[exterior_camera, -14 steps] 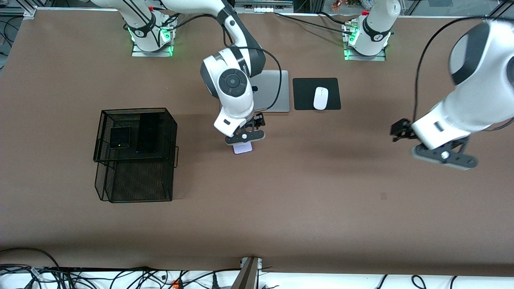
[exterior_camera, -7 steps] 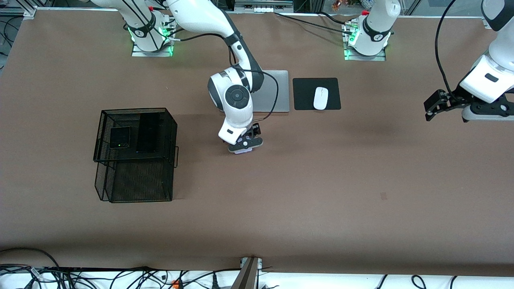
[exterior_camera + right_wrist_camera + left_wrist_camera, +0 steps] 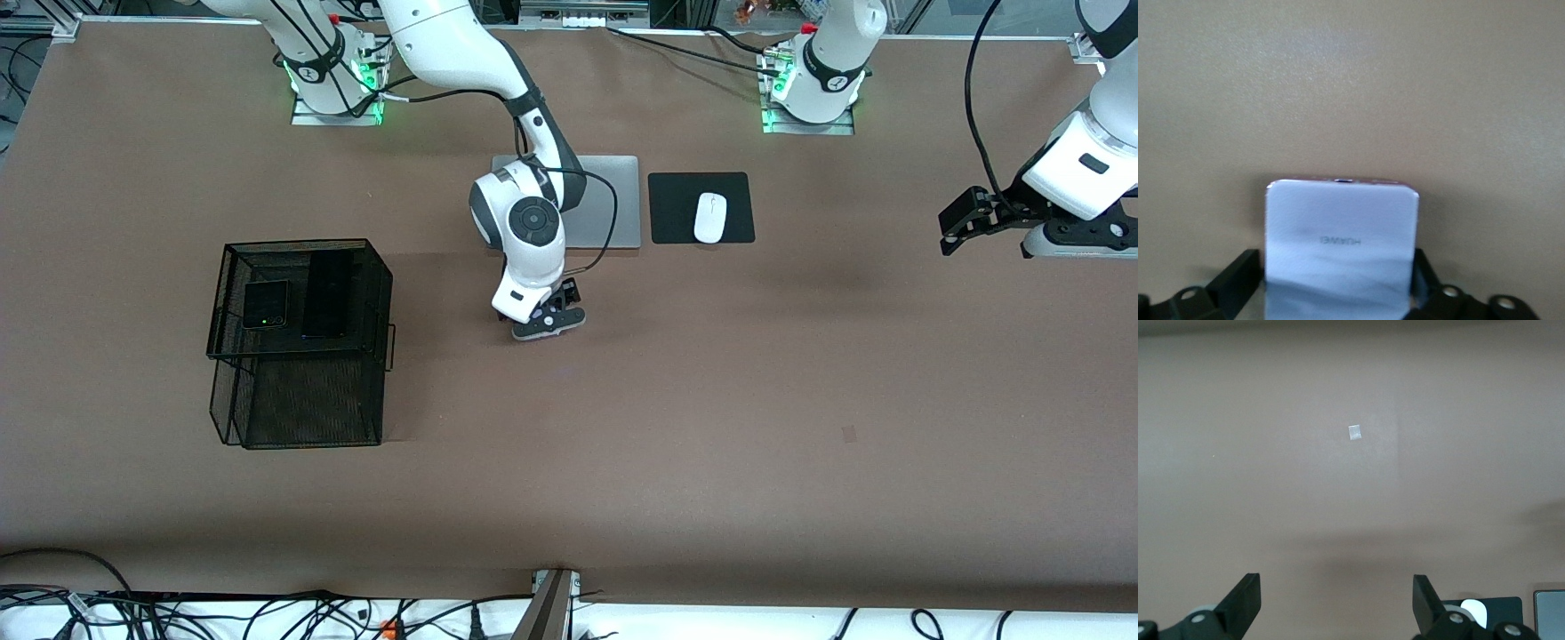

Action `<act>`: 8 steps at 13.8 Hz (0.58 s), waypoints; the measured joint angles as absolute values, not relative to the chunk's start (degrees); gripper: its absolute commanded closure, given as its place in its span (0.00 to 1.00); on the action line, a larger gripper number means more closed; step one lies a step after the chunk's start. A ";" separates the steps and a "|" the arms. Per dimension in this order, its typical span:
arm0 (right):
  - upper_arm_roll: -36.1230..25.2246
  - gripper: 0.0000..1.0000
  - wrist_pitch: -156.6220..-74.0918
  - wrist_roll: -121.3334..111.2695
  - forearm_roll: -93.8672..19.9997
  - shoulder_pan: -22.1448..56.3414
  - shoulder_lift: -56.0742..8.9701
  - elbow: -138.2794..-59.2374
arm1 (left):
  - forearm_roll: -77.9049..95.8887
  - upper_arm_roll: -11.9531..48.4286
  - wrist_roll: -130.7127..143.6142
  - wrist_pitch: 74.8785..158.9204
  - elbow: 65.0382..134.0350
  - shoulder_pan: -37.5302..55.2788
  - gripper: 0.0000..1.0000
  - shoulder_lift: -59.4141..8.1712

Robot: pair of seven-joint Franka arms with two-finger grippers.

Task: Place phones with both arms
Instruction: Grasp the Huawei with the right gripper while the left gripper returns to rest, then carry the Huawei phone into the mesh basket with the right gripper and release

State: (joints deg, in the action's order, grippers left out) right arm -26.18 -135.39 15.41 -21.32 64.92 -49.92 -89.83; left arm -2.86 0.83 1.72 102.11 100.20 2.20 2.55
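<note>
The pale flip phone (image 3: 1341,247) carries the word HUAWEI on its upper face, seen mirrored in the right wrist view. It lies flat on the brown table (image 3: 711,400) between the two fingers of the right gripper (image 3: 548,324), one finger at each side edge; whether they press on it or merely flank it cannot be told. In the front view the phone itself is hidden under that gripper.

The right arm reaches from its base out over the silver laptop (image 3: 613,200), its wrist bent steeply down so the gripper sits low at the table, nearer the front camera than the laptop.

The left arm is raised at its own end of the table, forearm angled down. The left gripper (image 3: 1337,603) hangs open over bare table with nothing between its fingers, and a small pale square mark (image 3: 1355,433) shows on the surface below.

Toward the right arm's end stands a black wire basket (image 3: 302,342). On its top lie the black flip phone (image 3: 266,304), showing a tiny green dot, and just beside it the long black phone (image 3: 326,296), both well apart from the right gripper.

A white mouse (image 3: 709,217) rests on a black pad (image 3: 676,209) beside the laptop.
</note>
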 measured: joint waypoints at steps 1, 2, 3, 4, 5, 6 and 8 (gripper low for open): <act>-26.18 0.82 -135.42 15.40 -21.32 64.93 -49.92 -89.83 | -2.86 0.82 1.72 102.10 100.19 2.20 0.00 2.51; -26.17 0.85 -135.41 15.39 -21.33 64.95 -49.83 -89.72 | -2.86 0.81 1.72 102.10 100.18 2.19 0.00 2.48; -26.32 0.87 -135.12 15.29 -21.30 64.95 -49.41 -89.70 | -2.86 0.79 1.72 102.10 100.18 2.18 0.00 2.47; -26.40 0.87 -135.02 15.30 -21.31 64.90 -49.16 -89.61 | -2.86 0.78 1.72 102.09 100.16 2.18 0.00 2.46; -26.55 0.87 -134.35 15.36 -21.32 64.90 -48.80 -89.31 | -2.86 0.78 1.72 102.07 100.16 2.18 0.00 2.46; -26.81 0.87 -132.74 15.52 -21.33 64.90 -48.08 -88.65 | -2.86 0.78 1.72 102.06 100.15 2.18 0.00 2.46; -28.06 0.87 -126.92 15.99 -21.33 64.95 -45.21 -86.38 | -2.86 0.76 1.72 102.02 100.12 2.17 0.00 2.46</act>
